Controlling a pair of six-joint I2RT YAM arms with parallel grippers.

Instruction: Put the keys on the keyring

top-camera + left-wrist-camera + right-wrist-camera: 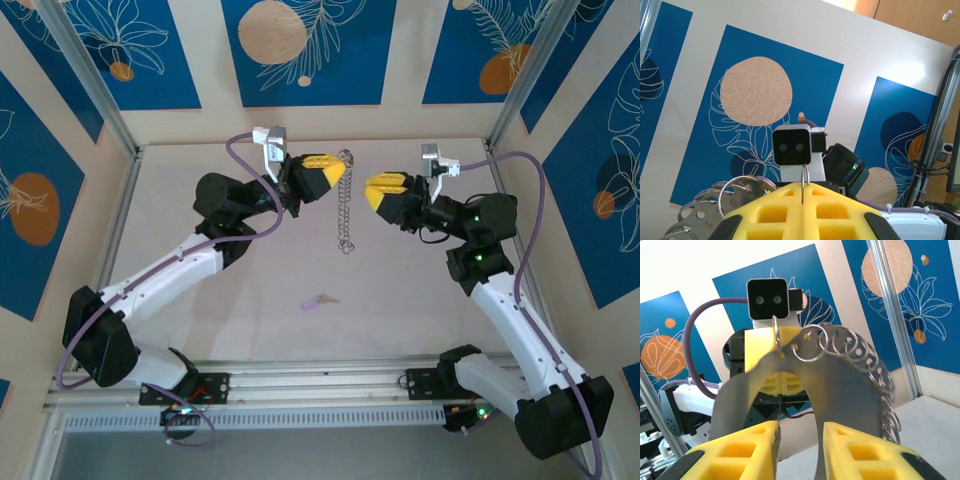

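Observation:
My left gripper [338, 175] is shut on one small wire loop [804, 176] of the keyring [346, 212], which hangs edge-on below it above the table. In the left wrist view the ring's grey plate and loops [715, 205] show left of the closed yellow fingers [775, 212]. My right gripper [370, 192] faces it from the right, open, a short way off. In the right wrist view the keyring [840, 385] is a grey arch fringed with silver loops just beyond the open right gripper [800, 442]. The lilac-headed key [318, 300] lies flat on the table, well nearer than both grippers.
Both arms reach in from the near edge over the pale tabletop [240, 290]. Purple cables [240, 160] loop off each wrist. Aluminium frame posts [90, 80] and blue patterned panels wall in the back and sides.

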